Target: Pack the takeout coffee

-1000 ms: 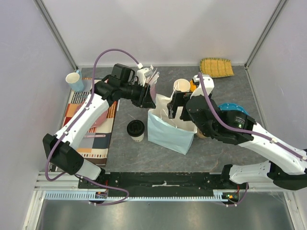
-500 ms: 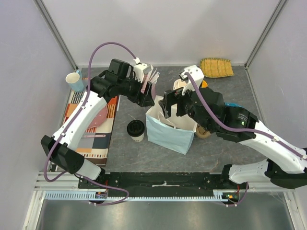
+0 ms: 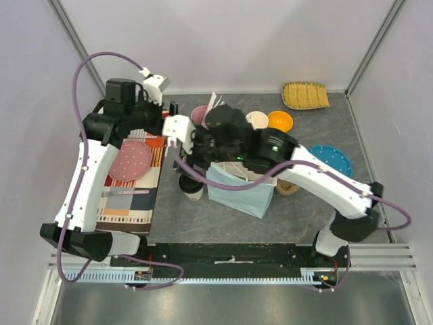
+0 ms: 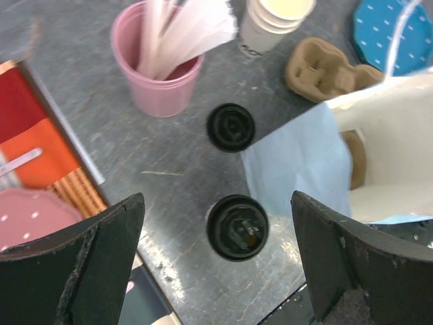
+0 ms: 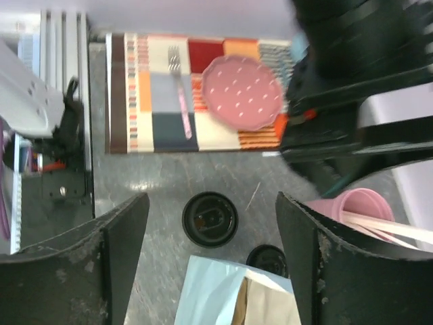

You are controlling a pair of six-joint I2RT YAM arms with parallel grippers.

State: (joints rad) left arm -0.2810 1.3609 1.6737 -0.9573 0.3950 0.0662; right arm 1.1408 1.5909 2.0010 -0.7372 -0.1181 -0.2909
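Observation:
The takeout coffee is a small white cup with a black lid, standing on the grey table just left of the pale blue paper bag. Seen from above, its lid lies below and between the spread jaws of my left gripper, which is open, empty and well above it. My right gripper also hangs open and empty over the coffee, beside the bag's open mouth. In the top view the left gripper is back left and the right gripper reaches over the bag.
A loose black lid lies between the coffee and a pink cup of white plastic cutlery. Stacked paper cups, a cardboard carrier and a blue plate stand behind the bag. A pink plate sits on the striped placemat.
My left gripper has opened and drawn back to the left, away from the bag. The right arm has swung left across the bag to above the coffee.

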